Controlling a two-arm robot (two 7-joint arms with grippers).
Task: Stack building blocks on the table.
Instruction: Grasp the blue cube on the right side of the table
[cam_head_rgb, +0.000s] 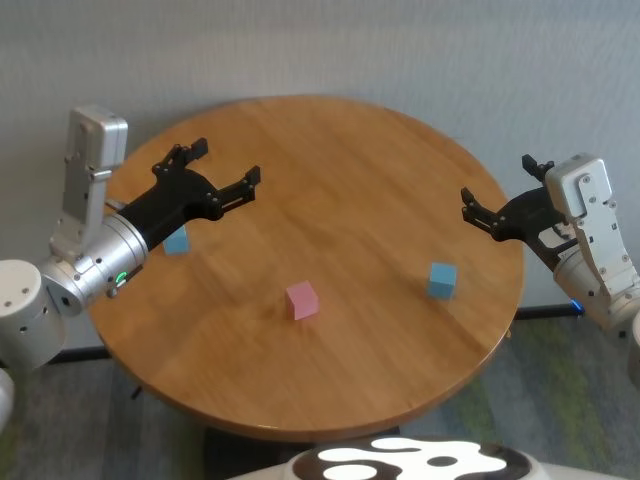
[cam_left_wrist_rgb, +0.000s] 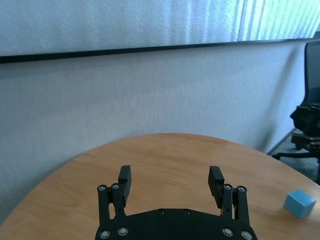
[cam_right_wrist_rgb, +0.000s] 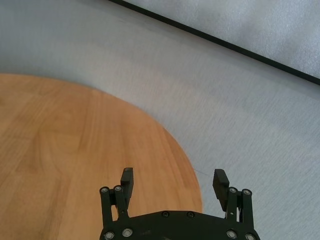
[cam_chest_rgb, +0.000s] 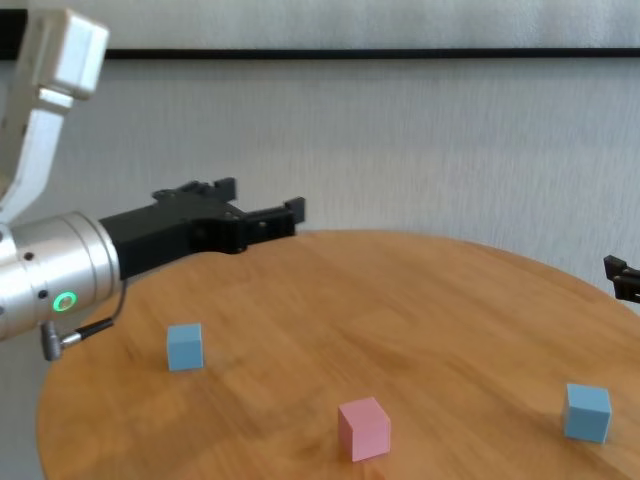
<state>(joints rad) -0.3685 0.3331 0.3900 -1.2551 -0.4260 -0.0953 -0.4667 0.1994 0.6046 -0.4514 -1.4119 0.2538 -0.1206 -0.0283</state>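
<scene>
Three cubes lie apart on the round wooden table (cam_head_rgb: 350, 160). The pink cube (cam_head_rgb: 302, 300) is near the middle front, also in the chest view (cam_chest_rgb: 363, 428). One light blue cube (cam_head_rgb: 176, 241) sits at the left, partly behind my left arm, clear in the chest view (cam_chest_rgb: 185, 346). The other light blue cube (cam_head_rgb: 442, 280) sits at the right (cam_chest_rgb: 587, 411). My left gripper (cam_head_rgb: 228, 162) is open and empty, raised above the table's left part (cam_left_wrist_rgb: 170, 175). My right gripper (cam_head_rgb: 497, 182) is open and empty, raised over the table's right edge (cam_right_wrist_rgb: 174, 177).
A grey wall stands close behind the table. A black office chair (cam_left_wrist_rgb: 307, 125) stands beyond the table's far side in the left wrist view. A light blue cube (cam_left_wrist_rgb: 300, 203) shows there on the tabletop. The robot's white-and-black body (cam_head_rgb: 410, 462) is at the table's near edge.
</scene>
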